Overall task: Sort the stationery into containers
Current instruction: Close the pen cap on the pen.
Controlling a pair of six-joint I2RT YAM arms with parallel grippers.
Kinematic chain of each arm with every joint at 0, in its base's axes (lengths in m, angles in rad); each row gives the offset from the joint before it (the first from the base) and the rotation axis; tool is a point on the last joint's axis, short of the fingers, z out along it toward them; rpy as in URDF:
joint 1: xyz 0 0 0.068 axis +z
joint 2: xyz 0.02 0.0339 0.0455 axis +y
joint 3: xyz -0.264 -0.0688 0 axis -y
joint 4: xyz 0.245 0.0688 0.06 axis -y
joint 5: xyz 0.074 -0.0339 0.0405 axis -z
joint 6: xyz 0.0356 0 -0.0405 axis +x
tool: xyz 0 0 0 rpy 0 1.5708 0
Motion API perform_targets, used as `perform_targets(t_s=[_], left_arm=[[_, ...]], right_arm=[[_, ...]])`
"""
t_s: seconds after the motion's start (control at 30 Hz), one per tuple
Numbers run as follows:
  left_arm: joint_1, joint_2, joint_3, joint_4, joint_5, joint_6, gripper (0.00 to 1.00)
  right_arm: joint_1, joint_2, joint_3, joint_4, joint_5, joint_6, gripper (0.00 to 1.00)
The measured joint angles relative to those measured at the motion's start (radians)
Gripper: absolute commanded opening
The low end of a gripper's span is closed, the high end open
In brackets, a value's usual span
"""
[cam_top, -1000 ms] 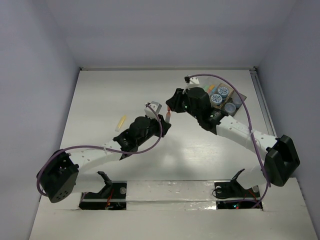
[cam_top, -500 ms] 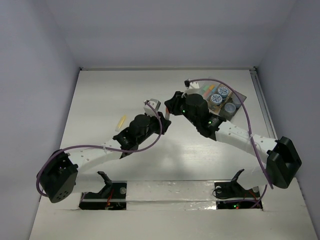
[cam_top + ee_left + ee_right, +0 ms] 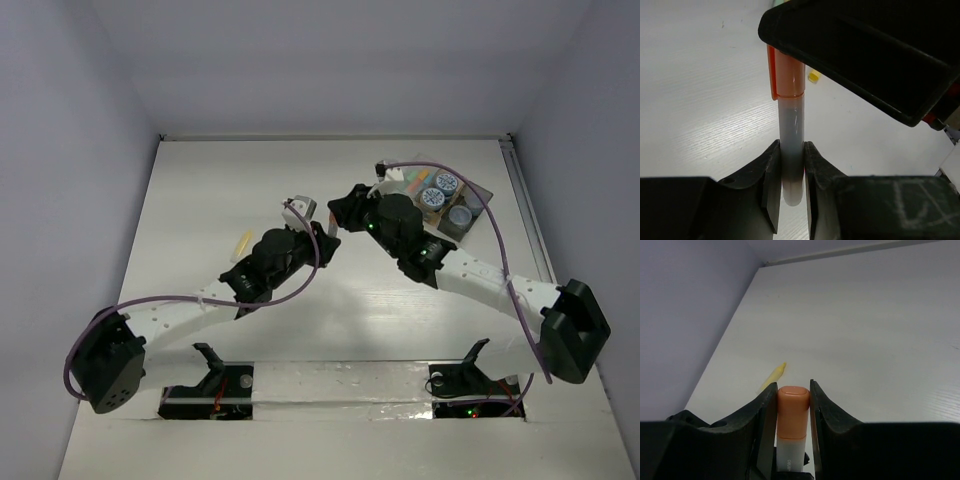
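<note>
Left wrist view has the short pencil-like stick with the orange cap and cloudy clear barrel point(image 3: 791, 125) dead centre, up off the white tabletop point(image 3: 700, 100) and pinned at both ends. The left claw point(image 3: 791, 155) is clamped nearly shut on the pale barrel end. The right wrist view shows the right claw point(image 3: 792, 386) squeezed onto the orange cap point(image 3: 792, 407), jaws only as wide as the cap.

What's changed: a second ago you could see a sliver of orange between the two claws from above. Now they've crowded together mid-tabletop and drifted slightly toward the far side, but a sliver of the stick still shows in that view. Neither grip has loosened. My guess is a handover caught halfway, or maybe a cap pull, I honestly can't tell which. Either way the stick isn't sorted yet.

A small yellow stick point(image 3: 240, 243) lies loose to the left. The dark shallow tray point(image 3: 484, 193), with round blue-and-white-lidded jars point(image 3: 446, 183) in it, sits at the far right, well apart from the stick.
</note>
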Motion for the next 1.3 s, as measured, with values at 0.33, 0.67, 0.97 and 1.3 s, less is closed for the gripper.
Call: perform_targets(t_s=[0.33,0.67,0.97,1.3], left_arm=[[0.005,-0.034,0.012,-0.02,0.055,0.0,0.0],[0.005,-0.04,0.065,-0.151,0.052,0.024,0.0],[0.01,-0.038,0.174,-0.311,0.062,0.066,0.0],[0.039,0.005,0.29,-0.485,0.13,0.101,0.0]], right_arm=[[0.004,-0.068,-0.046,0.025,-0.037,-0.003,0.01],[-0.006,-0.061,-0.041,0.016,-0.132,-0.026,0.0],[-0.019,-0.085,-0.108,0.136,-0.163,0.008,0.0],[-0.017,-0.076,-0.196,0.303,-0.128,0.091,0.0]])
